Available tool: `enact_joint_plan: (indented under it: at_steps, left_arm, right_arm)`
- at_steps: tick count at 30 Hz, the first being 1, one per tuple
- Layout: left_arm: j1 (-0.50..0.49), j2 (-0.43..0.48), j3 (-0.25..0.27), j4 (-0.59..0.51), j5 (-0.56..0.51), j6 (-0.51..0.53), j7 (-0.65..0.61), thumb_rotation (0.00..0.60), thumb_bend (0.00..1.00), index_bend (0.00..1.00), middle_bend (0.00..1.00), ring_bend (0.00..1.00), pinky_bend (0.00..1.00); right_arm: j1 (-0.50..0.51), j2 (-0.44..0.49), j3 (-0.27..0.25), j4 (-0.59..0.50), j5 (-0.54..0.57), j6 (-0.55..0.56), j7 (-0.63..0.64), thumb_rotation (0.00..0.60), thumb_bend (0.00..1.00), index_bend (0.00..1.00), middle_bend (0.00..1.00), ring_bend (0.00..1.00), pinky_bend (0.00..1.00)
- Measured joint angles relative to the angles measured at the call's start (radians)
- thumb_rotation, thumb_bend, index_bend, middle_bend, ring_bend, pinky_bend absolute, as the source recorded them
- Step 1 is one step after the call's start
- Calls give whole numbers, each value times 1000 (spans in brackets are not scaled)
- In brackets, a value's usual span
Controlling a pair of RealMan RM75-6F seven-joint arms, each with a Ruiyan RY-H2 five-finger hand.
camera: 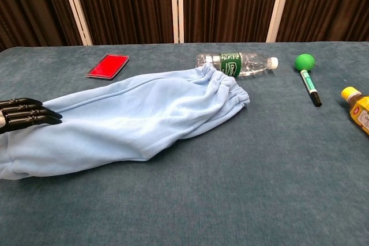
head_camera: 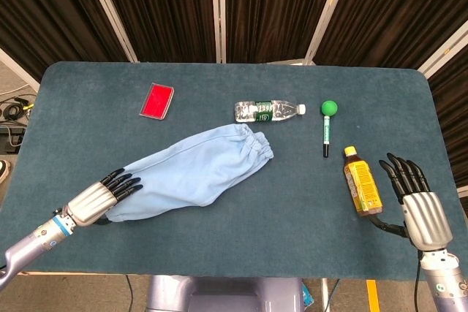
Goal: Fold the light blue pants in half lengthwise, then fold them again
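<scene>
Light blue pants (head_camera: 196, 173) lie on counter (head_camera: 241, 239), already halved lengthwise. Left robot hand (head_camera: 101, 196) over cuff end, fingers extended, apparently ungripped. Next: pinch cuffs, carry toward waistband.

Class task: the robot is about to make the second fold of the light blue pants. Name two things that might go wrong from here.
1. The left hand lies flat over the cuff end of the light blue pants; it may drag rather than lift them.
2. The water bottle lies just beyond the waistband; a swept fold might roll it.
</scene>
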Motion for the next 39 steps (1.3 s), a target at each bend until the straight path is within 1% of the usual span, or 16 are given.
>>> enact_joint_plan:
  at_steps: [7,10,12,15,20,23,28,30,33,36,39]
  left_arm:
    - [-3,-55,15,79,-8,3,-17,600,3,0,0,0,0]
    - [-6,-85,14,108,-15,5,-29,600,46,0,0,0,0]
    - [-9,-102,15,122,-19,8,-39,600,101,0,0,0,0]
    - [-14,-118,22,138,-21,10,-47,600,237,0,0,0,0]
    - [-22,-122,29,138,-27,13,-58,600,546,0,0,0,0]
    - [-28,-114,30,133,-30,18,-56,600,634,0,0,0,0]
    - [-38,-96,29,112,-41,15,-41,600,650,1,0,0,0]
    - [-41,-92,29,103,-48,11,-38,600,650,16,0,0,0]
    - [-43,-92,28,98,-53,7,-36,600,650,80,0,0,4]
    - [-44,-99,28,98,-61,-1,-40,600,649,169,4,12,58]
    - [-45,-108,29,104,-66,-8,-44,600,651,253,78,88,141]
  right_arm:
    - [-6,-2,8,-4,-14,-8,-6,600,0,0,0,0,0]
    - [-9,-2,10,-8,-23,-10,-15,600,0,0,0,0,0]
    - [-11,-3,11,-11,-28,-10,-19,600,0,0,0,0,0]
    - [-16,-2,13,-14,-36,-8,-23,600,0,0,0,0,0]
    - [-23,1,18,-19,-45,-5,-25,600,0,0,0,0,0]
    - [-25,4,18,-23,-52,-6,-24,600,0,0,0,0,0]
    - [-30,8,22,-28,-59,-8,-23,600,0,0,0,0,0]
    - [-32,9,24,-29,-60,-9,-22,600,0,0,0,0,0]
    - [-33,9,25,-29,-61,-11,-22,600,0,0,0,0,0]
    - [-35,10,27,-29,-63,-12,-22,600,0,0,0,0,0]
    - [-36,9,29,-29,-65,-13,-23,600,0,0,0,0,0]
